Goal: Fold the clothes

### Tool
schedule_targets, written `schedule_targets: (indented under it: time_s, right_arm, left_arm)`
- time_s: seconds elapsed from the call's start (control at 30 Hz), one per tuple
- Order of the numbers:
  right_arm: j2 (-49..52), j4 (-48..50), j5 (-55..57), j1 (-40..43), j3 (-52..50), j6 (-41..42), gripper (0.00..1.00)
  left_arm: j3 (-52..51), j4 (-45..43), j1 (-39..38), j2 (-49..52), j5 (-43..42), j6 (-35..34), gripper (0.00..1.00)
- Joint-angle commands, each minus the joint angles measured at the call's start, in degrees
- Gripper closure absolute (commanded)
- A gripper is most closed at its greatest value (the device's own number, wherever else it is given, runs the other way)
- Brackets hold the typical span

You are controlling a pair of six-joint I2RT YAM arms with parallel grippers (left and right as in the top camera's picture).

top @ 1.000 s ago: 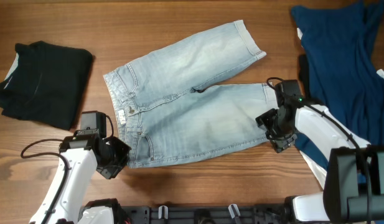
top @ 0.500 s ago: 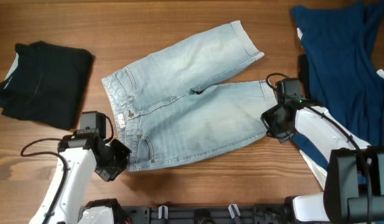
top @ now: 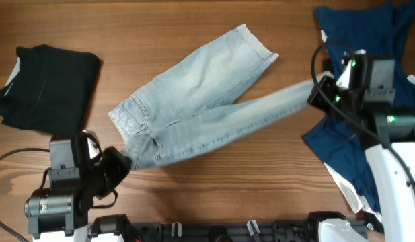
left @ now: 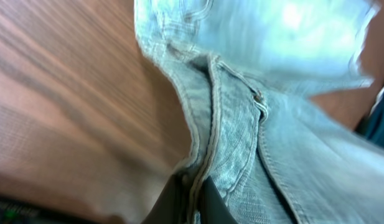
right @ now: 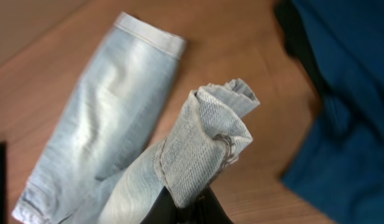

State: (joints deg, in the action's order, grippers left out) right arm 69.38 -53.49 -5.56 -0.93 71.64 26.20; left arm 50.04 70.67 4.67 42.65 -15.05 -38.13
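Note:
The light-blue denim shorts hang stretched between my two grippers. My left gripper is shut on the waistband edge at the front left, its dark fingers pinching the seam. At the right, my right gripper is shut on the bunched hem of the near leg and holds it off the table. The far leg lies flat on the wood, with its cuff pointing to the back right. A black garment lies at the left. A navy garment lies at the right.
The navy garment spreads under and beside my right arm, to the table's right edge. A white piece shows beneath it at the front right. Bare wooden table runs along the front between the arms.
Both arms have risen and pulled apart, lifting the near leg and the waistband corner so the shorts stretch taut. The right gripper closed on the hem and moved to the back right.

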Motion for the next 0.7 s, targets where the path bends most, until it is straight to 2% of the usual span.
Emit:
schedule_targets:
  time_s: [0.0, 0.13, 0.27, 0.4, 0.5, 0.67]
  right_arm:
    - [5.2, 6.5, -1.5, 0.5, 6.4, -7.0, 0.96]
    - [12.3, 16.3, -2.3, -1.6, 7.0, -6.9, 0.96]
    - [20.9, 22.2, -2.2, -4.9, 7.0, -7.8, 0.96]
    - [26.9, 25.7, -2.3, -6.7, 7.0, -8.7, 0.96]
    - [30.8, 29.4, 0.1, -8.6, 7.6, -10.4, 0.96]
    - [33.7, 33.4, 0.2, -9.2, 7.6, -10.3, 0.96]
  left_arm:
    - [1.3, -5.4, 0.5, 1.4, 8.2, -9.0, 0.96]
    - [1.3, -7.1, 0.5, 7.9, 12.5, -14.4, 0.96]
    - [1.3, -12.2, 0.5, 16.5, 12.5, -19.1, 0.96]
    - [1.3, -15.8, 0.5, 24.4, 11.7, -19.6, 0.96]
    - [1.3, -22.1, 0.5, 30.8, 12.1, -20.9, 0.96]
    - [1.3, -29.4, 0.5, 34.2, 11.9, -20.9, 0.96]
